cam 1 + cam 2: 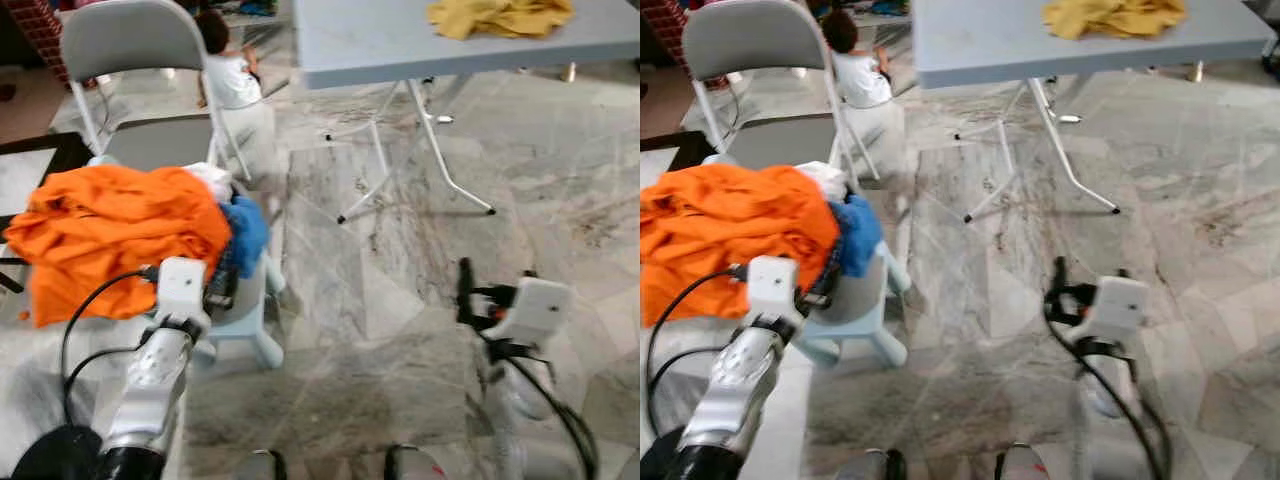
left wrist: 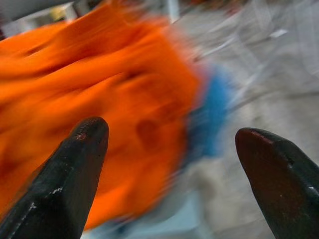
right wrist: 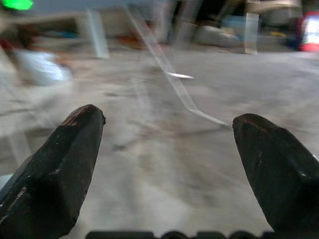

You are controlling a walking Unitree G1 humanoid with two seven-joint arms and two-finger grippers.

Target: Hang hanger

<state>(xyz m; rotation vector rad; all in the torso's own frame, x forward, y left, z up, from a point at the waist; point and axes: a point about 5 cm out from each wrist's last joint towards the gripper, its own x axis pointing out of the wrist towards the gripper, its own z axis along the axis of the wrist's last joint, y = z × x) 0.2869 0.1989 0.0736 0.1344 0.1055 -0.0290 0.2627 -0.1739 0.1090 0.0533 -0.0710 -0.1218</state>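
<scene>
Left gripper [image 2: 169,149]: our fingers spread, at 9 o'clock, facing crumpled orange cloth pile [image 1: 120,235] on pale blue plastic stool [image 1: 245,315].
Right gripper [image 3: 167,149]: spread, 4 o'clock, over marble floor [image 1: 400,260].
Hanger: we cannot tell where.

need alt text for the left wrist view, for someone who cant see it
Blurred close-up of an orange cloth heaped beside a blue cloth, seen between the two open black fingers of the left pincer. Pale marbled floor lies behind.

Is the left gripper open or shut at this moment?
Open. The left gripper has its two black fingers wide apart, nothing between them, pointing at the orange cloth heaped on the small stool.
</scene>
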